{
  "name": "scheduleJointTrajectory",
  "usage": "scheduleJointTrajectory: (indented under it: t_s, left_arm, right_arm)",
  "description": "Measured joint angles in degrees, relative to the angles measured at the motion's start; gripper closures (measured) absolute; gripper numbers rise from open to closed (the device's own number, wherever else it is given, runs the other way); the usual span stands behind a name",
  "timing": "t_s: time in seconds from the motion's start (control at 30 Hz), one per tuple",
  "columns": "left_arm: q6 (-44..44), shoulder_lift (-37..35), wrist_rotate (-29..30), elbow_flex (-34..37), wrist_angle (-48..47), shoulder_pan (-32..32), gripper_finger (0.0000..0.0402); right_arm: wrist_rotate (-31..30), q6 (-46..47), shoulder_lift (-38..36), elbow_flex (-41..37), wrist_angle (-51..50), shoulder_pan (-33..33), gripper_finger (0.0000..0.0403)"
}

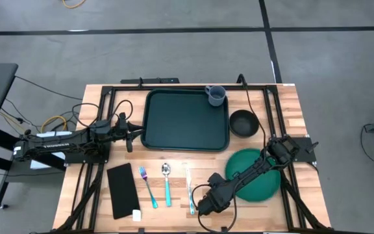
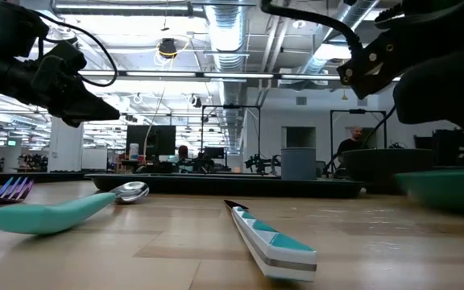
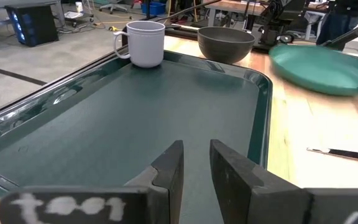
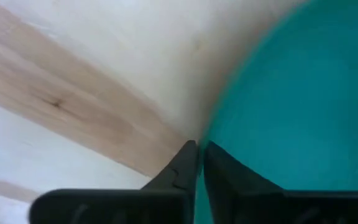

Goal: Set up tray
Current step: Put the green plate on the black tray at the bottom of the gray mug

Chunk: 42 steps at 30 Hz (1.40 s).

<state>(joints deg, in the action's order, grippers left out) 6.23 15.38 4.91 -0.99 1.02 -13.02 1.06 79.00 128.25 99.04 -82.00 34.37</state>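
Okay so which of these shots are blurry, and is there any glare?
Right wrist view: the green plate and wood are soft with blur. Left wrist view: the tray is sharp and carries a pale sheen; the label at the bottom is smeared. Low view: bright ceiling lights, near knife soft. High view: even, no glare.

Dark green tray [image 1: 186,121] flat mid-table, mug inside
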Motion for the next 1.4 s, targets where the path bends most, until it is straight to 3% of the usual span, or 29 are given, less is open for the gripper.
scheduleJointTrajectory:
  t_s: [0.2,0.37,0.77,0.9,1.23,1.4]
  left_arm:
    - [-0.01,0.00,0.00,-0.01,0.00,0.01,0.0335]
    - [-0.01,0.00,0.00,-0.02,0.00,0.01,0.0335]
    - [0.01,0.00,0.00,-0.01,-0.02,0.02,0.0335]
    - [0.00,0.00,0.00,-0.02,0.00,0.02,0.0335]
    - [0.01,0.00,-0.02,0.00,-0.02,0.02,0.0335]
    - [0.00,0.00,0.00,-0.01,0.00,0.01,0.0335]
  right_arm:
    - [2.09,-1.02,0.00,0.37,1.44,-0.01,0.0394]
    - [1.69,-1.03,0.00,5.02,0.65,0.11,0.0396]
    - [-9.33,-6.98,0.00,19.31,-3.21,-1.44,0.0401]
    - [-12.93,-16.38,0.00,21.26,-4.41,-2.36,0.0402]
    - [-13.44,-48.41,0.00,23.93,-4.08,-7.81,0.0402]
    - [-13.20,-56.45,0.00,23.96,-4.21,-13.34,0.0402]
